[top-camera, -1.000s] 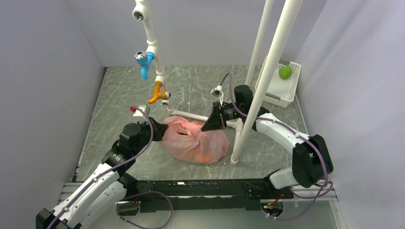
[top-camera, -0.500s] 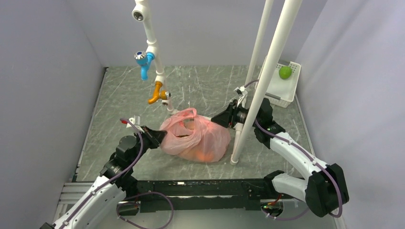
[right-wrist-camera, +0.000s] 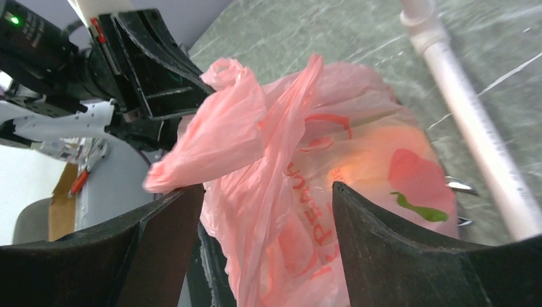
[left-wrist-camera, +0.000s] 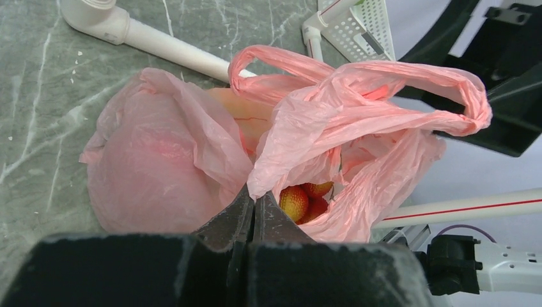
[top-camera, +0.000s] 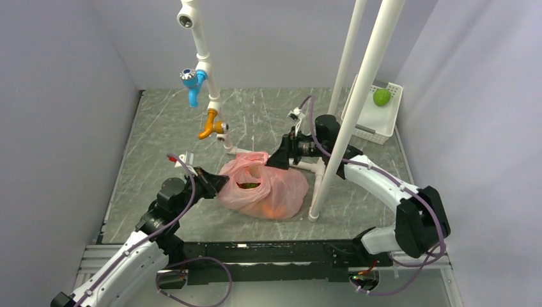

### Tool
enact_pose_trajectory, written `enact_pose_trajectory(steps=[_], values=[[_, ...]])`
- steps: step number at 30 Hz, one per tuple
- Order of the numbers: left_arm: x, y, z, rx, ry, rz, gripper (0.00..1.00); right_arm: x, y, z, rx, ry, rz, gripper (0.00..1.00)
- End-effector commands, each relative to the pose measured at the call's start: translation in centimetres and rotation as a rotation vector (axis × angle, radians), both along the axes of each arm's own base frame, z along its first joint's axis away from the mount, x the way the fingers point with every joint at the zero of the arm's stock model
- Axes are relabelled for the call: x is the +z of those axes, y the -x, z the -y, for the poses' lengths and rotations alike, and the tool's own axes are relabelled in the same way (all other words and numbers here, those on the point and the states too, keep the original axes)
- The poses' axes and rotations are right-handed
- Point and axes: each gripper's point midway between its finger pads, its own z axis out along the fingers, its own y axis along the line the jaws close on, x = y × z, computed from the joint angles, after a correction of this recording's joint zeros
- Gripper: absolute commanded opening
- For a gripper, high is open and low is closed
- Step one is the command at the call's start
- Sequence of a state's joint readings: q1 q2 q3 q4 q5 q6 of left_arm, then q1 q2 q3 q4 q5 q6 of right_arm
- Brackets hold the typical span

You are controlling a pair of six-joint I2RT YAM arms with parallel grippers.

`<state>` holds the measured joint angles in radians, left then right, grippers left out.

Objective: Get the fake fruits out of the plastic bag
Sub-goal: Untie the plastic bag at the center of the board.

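Observation:
The pink plastic bag lies on the table between both arms, mouth up. My left gripper is shut on the bag's near-left rim, jaws pressed together on the film. Through the mouth beside it I see small red-yellow fake fruits. Orange fruits glow through the film lower down. My right gripper stands open at the bag's far-right side. A loose fold and handle of the bag hang between its spread fingers, not pinched.
A white pipe frame crosses the table: a horizontal pipe behind the bag and an upright post just right of it. A faucet assembly hangs above. A white slotted basket with a lime-green fruit stands at the back right.
The right gripper pulled the bag's handle rightward, then opened and came back left toward the bag. The bag has slackened. The left gripper kept its hold on the rim.

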<state>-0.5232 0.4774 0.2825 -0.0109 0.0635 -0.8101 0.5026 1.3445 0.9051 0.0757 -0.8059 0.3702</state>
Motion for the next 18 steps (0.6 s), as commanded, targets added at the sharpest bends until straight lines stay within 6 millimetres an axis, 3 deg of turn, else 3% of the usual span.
enact_pose_trajectory(steps=[1, 12, 16, 18], values=[[3.1, 0.3, 0.7, -0.034, 0.075, 0.062, 0.00, 0.5, 0.7, -1.7, 0.065, -0.034, -0.001, 0.77], [3.2, 0.6, -0.3, -0.007, 0.015, 0.057, 0.00, -0.8, 1.5, -4.1, 0.108, -0.066, -0.068, 0.62], [3.2, 0.6, -0.7, 0.009, 0.000, 0.052, 0.00, -0.3, 1.3, -3.9, 0.078, -0.075, -0.050, 0.26], [3.0, 0.7, -1.0, 0.026, -0.001, 0.043, 0.00, 0.2, 1.1, -3.3, 0.035, -0.072, -0.010, 0.12]])
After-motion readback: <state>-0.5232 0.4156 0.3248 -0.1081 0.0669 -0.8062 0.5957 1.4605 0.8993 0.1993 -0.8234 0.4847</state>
